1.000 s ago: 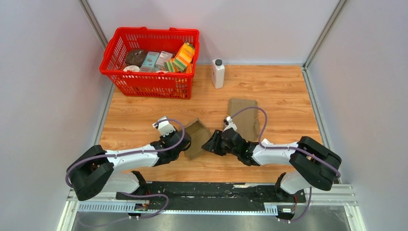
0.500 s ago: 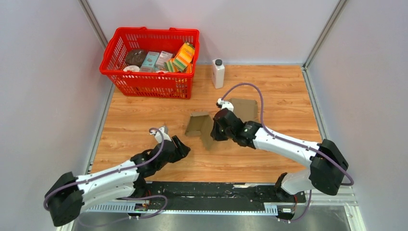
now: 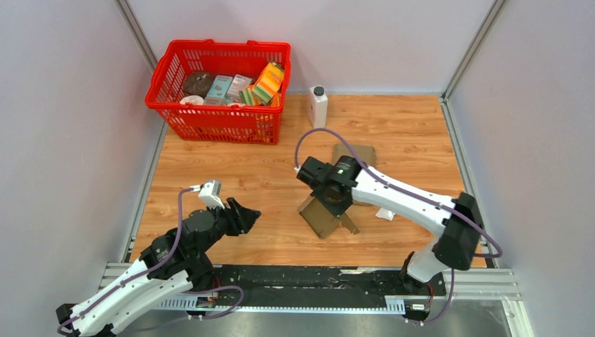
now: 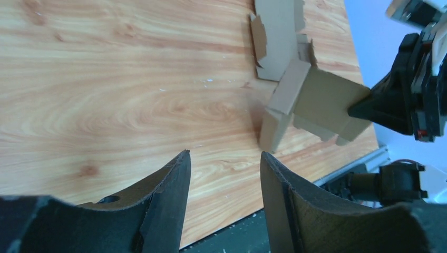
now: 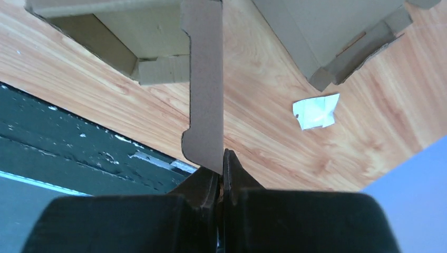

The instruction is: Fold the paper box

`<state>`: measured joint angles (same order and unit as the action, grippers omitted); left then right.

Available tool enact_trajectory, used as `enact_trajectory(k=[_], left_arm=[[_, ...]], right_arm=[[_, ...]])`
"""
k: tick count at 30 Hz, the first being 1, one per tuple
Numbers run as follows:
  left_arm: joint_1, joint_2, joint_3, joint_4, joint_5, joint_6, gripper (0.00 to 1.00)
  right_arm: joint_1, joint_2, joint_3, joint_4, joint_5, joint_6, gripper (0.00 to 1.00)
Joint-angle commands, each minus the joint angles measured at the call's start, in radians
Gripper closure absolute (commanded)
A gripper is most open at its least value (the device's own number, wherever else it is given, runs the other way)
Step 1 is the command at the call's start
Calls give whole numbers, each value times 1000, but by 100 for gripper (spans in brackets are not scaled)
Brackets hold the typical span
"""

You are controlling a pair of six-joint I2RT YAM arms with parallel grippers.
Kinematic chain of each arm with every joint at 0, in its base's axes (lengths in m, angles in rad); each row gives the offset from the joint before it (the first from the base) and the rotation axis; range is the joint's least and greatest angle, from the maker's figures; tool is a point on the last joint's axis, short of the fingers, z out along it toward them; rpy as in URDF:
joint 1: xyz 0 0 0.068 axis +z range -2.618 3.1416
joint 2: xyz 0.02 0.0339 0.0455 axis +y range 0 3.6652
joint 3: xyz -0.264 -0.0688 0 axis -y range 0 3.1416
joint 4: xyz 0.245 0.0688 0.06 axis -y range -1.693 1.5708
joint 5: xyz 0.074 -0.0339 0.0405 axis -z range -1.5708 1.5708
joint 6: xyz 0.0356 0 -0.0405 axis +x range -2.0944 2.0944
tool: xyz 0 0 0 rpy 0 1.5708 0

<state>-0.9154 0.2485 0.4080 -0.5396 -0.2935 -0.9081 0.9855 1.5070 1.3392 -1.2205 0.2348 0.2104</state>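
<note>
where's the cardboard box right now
In the top view the cardboard box is mid-table toward the near edge, in front of the flat cardboard sheet, held by a flap in the shut right pincer.

Brown cardboard box (image 3: 322, 217), partly folded, flaps splayed, tilted on wooden table (image 3: 231, 165)

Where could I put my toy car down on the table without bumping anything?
The bare wood between the basket and the left gripper is free, and so is the far corner right of the bottle. The middle is crowded: the right gripper holds the box, next to flat cardboard and a paper scrap.
</note>
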Motion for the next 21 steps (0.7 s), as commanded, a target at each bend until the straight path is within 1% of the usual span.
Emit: enact_trajectory(k=[1, 3, 5, 6, 7, 8, 9, 10, 12, 14, 15, 16, 17, 18, 19, 20, 21], left_arm=[[12, 52, 72, -111, -64, 126, 41], [15, 113, 89, -100, -53, 133, 41], [18, 149, 88, -100, -62, 120, 43], [19, 153, 78, -89, -65, 115, 43], [23, 152, 66, -73, -53, 115, 43], [24, 147, 40, -38, -44, 106, 43], [29, 146, 26, -22, -35, 103, 43], [32, 143, 14, -7, -23, 97, 43], [47, 147, -21, 36, -3, 90, 42], [70, 173, -40, 78, 40, 101, 42], [76, 187, -40, 87, 53, 106, 42], [84, 201, -38, 95, 69, 112, 42], [92, 231, -35, 118, 79, 133, 42], [102, 247, -32, 133, 86, 149, 41], [111, 268, -29, 151, 112, 165, 41], [121, 322, -20, 193, 132, 202, 40], [150, 356, -8, 201, 146, 215, 40]], right_arm=[[80, 165, 181, -184, 102, -66, 95], [108, 267, 272, -200, 136, -72, 94], [114, 315, 326, -179, 156, -83, 91], [113, 352, 356, -166, 156, -97, 85], [113, 367, 400, -143, 153, -103, 76], [113, 378, 416, -122, 149, -112, 70], [113, 381, 426, -99, 141, -130, 59], [113, 378, 431, -50, 135, -137, 52], [113, 352, 423, -10, 141, -140, 43], [113, 319, 384, 42, 184, -120, 39], [110, 273, 359, 59, 198, -108, 36], [110, 244, 335, 90, 218, -76, 34], [107, 211, 265, 107, 215, -59, 34], [104, 132, 221, 127, 218, -34, 32], [102, 89, 174, 175, 231, 40, 30], [96, 43, 66, 199, 225, 81, 28], [84, -49, 19, 222, 213, 133, 27]])
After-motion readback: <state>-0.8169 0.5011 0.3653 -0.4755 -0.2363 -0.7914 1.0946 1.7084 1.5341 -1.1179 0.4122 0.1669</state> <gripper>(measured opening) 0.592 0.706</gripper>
